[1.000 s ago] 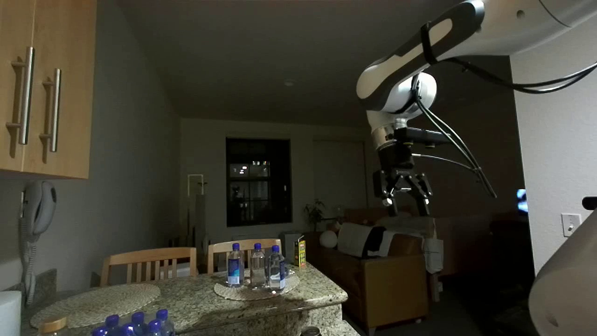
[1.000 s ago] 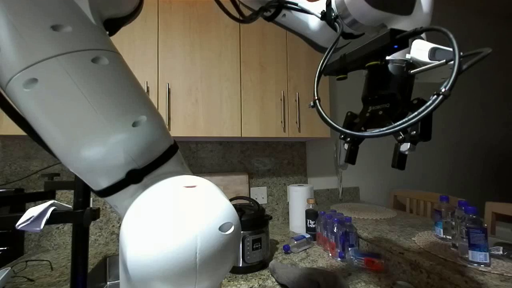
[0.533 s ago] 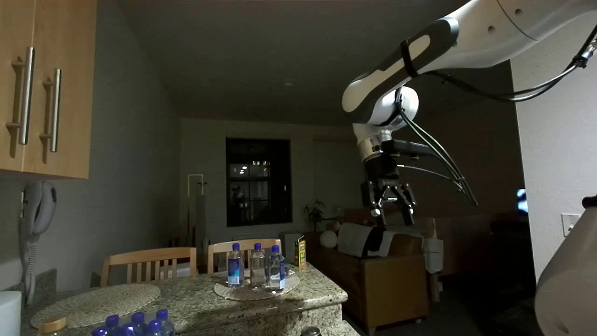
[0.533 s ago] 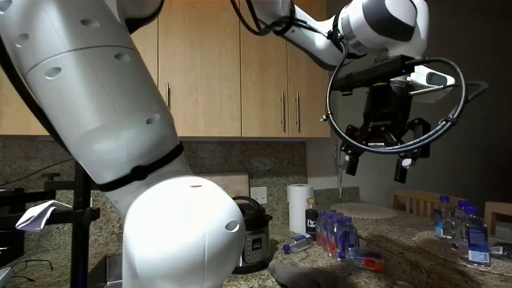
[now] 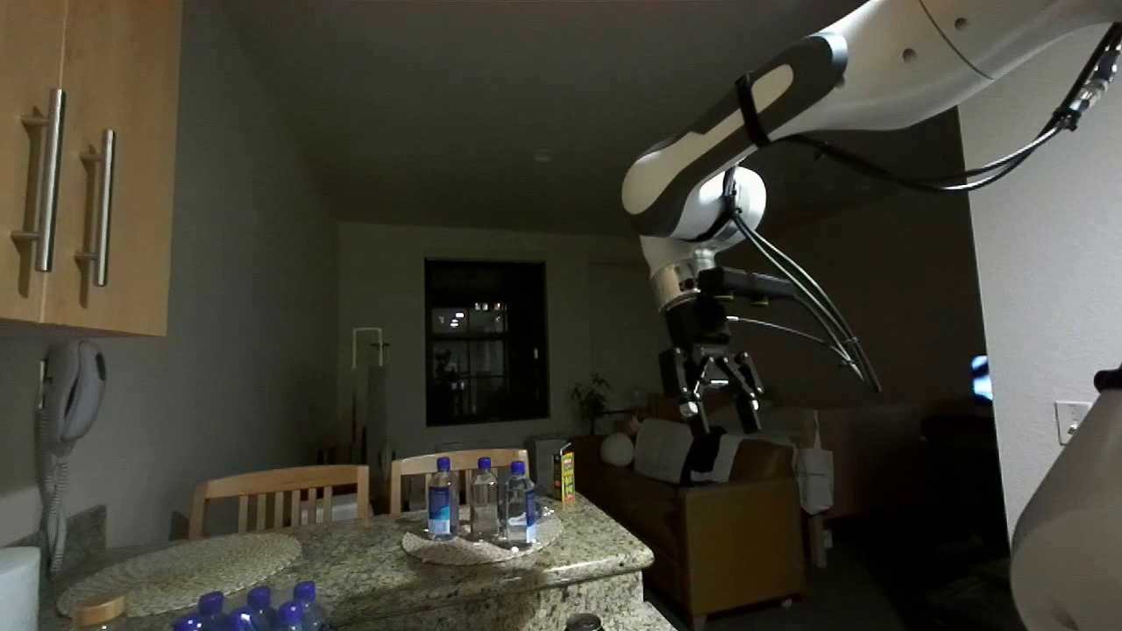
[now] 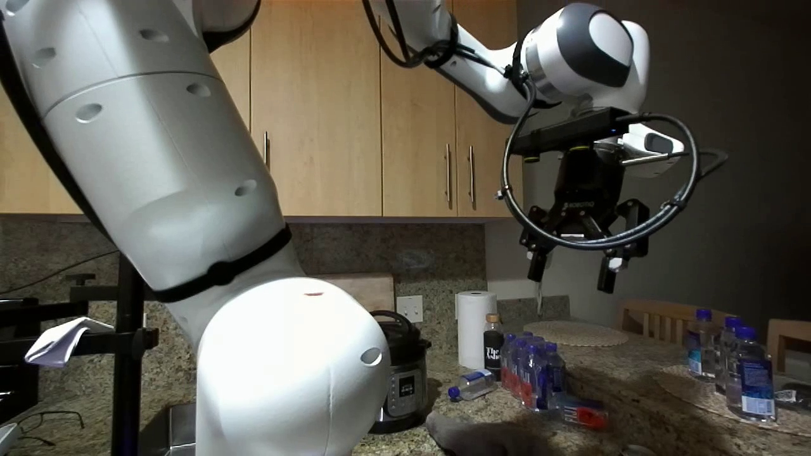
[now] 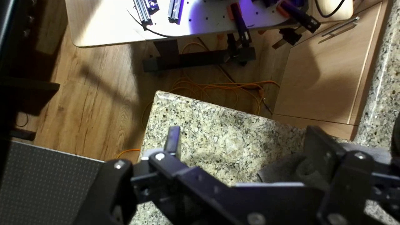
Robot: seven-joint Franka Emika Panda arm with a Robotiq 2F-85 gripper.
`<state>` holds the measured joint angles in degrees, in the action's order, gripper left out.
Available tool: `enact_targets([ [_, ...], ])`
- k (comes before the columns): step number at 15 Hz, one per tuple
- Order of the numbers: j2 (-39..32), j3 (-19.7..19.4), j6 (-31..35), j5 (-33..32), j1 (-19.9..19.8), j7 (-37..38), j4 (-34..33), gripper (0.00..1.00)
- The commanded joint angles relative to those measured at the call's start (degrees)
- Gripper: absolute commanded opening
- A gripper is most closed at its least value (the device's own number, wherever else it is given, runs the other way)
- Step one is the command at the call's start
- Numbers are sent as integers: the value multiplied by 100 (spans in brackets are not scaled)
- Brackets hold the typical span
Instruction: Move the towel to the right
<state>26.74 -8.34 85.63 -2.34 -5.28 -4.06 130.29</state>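
A dark grey towel (image 6: 472, 437) lies crumpled on the granite counter at the bottom of an exterior view, partly cut off by the frame edge. In the wrist view the grey towel (image 7: 278, 170) lies at the lower right, partly hidden behind the gripper's finger and linkage. My gripper (image 6: 571, 277) is open and empty, high above the counter with its fingers pointing down. It also hangs in the air in an exterior view (image 5: 726, 428), where the towel is out of view. In the wrist view the open fingers (image 7: 243, 134) are wide apart over bare granite, not touching the towel.
Several blue-capped bottles (image 6: 532, 373) stand behind the towel, with a bottle (image 6: 474, 385) lying nearby. A pressure cooker (image 6: 405, 380) and a paper towel roll (image 6: 476, 329) stand at the back. More bottles stand on a round placemat (image 5: 465, 550). The counter corner (image 7: 159, 97) drops to the floor.
My open gripper has come down and shifted left in both exterior views. The towel and bottles have not moved.
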Motion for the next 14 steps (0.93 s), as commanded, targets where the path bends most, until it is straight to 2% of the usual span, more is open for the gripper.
enact_targets([
  [1,166,223,177,211,155,2,313,100],
  [5,169,477,269,307,365,9,527,100],
  [9,123,685,661,609,538,188,688,100],
  [14,368,955,1708,1299,683,628,1113,100],
])
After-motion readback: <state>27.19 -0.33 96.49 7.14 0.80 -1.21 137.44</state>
